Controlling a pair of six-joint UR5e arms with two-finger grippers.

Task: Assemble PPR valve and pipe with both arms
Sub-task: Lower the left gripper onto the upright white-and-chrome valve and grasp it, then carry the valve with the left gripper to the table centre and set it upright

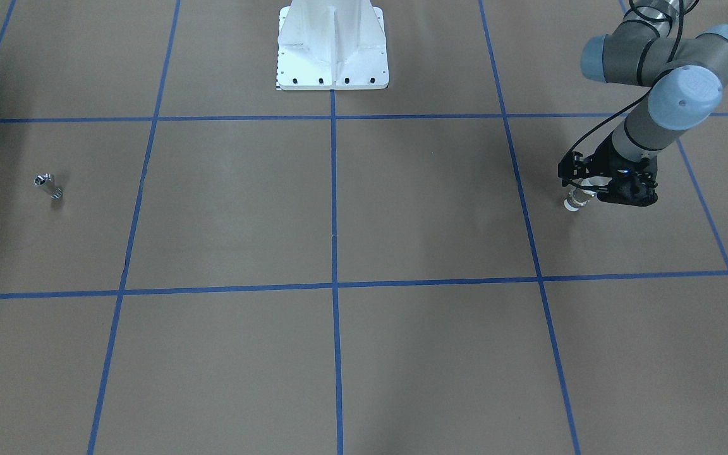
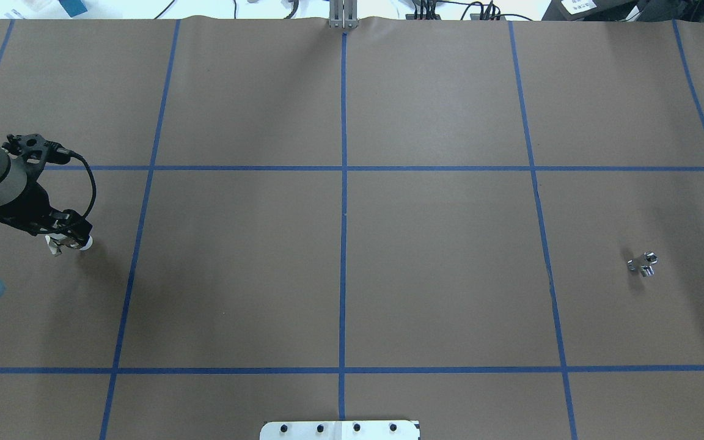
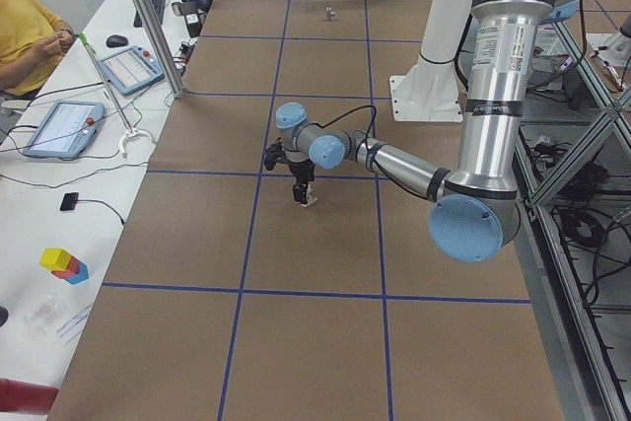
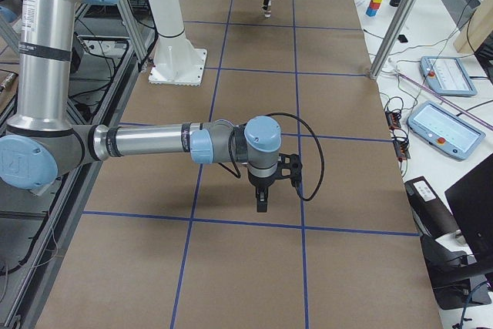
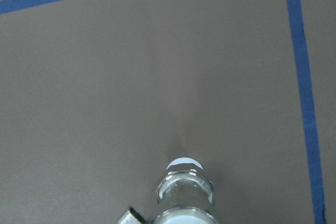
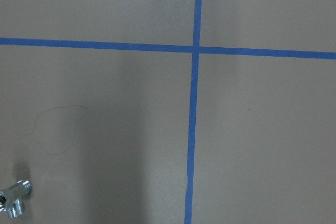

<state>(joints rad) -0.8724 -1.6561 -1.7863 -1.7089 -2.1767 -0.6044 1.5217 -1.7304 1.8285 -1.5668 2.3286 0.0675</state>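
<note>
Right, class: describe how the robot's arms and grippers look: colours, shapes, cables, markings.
The left arm and right arm are silver-grey tubes joined by rounded light-blue caps. A black cable loops by each wrist. The left gripper and right gripper are black with slim fingers. The left arm's upright tube carries a small printed label.

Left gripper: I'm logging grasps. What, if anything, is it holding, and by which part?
The left gripper holds nothing; its fingers are open.
</note>
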